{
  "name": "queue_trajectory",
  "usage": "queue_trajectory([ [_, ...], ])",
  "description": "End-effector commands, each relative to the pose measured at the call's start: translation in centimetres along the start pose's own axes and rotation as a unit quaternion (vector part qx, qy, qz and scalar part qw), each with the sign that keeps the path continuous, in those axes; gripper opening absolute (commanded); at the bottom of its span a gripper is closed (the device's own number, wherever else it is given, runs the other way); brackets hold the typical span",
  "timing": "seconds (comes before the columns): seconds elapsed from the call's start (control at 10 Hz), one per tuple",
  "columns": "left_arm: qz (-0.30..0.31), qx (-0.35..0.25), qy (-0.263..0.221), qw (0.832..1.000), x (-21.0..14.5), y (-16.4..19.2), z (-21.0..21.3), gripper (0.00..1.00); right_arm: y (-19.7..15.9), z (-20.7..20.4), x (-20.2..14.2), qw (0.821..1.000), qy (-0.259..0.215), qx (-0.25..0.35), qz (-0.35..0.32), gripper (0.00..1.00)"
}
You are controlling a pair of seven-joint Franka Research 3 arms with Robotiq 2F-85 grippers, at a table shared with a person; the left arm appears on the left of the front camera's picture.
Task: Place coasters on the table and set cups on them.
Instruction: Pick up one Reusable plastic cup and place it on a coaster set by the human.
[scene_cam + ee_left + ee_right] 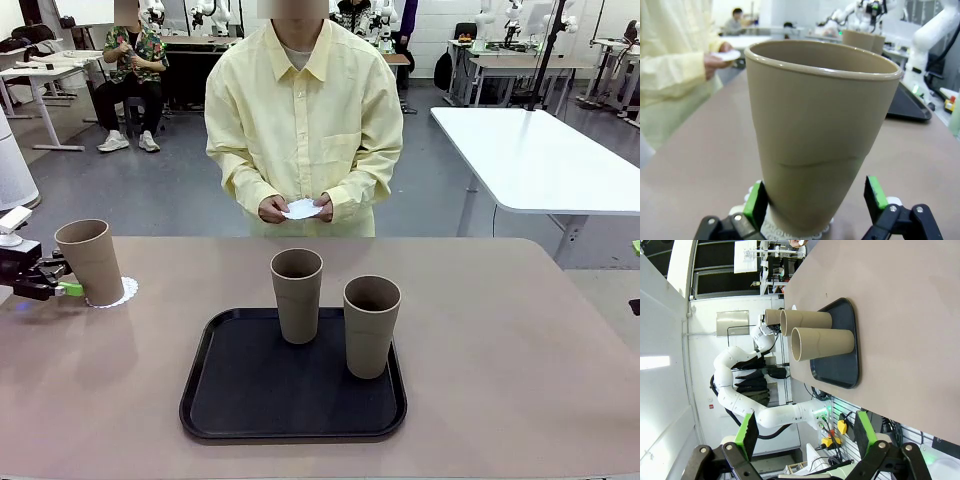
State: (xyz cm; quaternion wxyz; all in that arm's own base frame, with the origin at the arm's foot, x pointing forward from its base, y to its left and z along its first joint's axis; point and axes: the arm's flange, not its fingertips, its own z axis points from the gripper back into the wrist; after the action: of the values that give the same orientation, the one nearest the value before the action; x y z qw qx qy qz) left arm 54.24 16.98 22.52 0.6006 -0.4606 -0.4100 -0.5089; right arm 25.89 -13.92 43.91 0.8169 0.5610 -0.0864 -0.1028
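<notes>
One grey-brown cup [90, 260] stands upright on a lacy white coaster [118, 293] at the table's [500, 340] far left. My left gripper [68, 283] is open, with its green pads on either side of that cup's [820, 135] lower part; the coaster's edge [785, 232] peeks out beneath. Two more cups [297, 295] [371, 325] stand on the black tray [250, 400]. The person at the far side holds another white coaster [303, 208] in both hands. My right gripper [805, 432] is open and holds nothing, well off the table's right end.
In the right wrist view, rolled sideways, the tray [840, 372] and its two cups [815, 320] [822, 342] lie across the table [900, 315]. A white table [540, 160] stands behind at the right. Bare tabletop lies right of the tray and between it and the left cup.
</notes>
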Motion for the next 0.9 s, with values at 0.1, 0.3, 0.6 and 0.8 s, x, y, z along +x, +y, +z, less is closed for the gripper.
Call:
queue_trajectory([
  [0.1,-0.001,-0.007,0.012,1.0,0.4,0.5,0.6,1.0,0.0,0.1,0.1,1.0,0.0,0.005,-0.001,1.0],
  [0.3,-0.004,-0.001,0.028,1.0,0.8,0.6,1.0,1.0,0.0,0.1,0.1,1.0,0.0,0.005,-0.001,1.0],
  [0.6,-0.003,0.003,0.055,0.998,1.4,0.9,1.6,1.0,0.0,0.1,0.1,1.0,0.0,0.005,-0.001,1.0],
  [0.8,-0.003,0.003,0.072,0.997,1.9,1.0,2.0,1.0,0.0,0.1,0.1,1.0,0.0,0.005,-0.001,1.0],
])
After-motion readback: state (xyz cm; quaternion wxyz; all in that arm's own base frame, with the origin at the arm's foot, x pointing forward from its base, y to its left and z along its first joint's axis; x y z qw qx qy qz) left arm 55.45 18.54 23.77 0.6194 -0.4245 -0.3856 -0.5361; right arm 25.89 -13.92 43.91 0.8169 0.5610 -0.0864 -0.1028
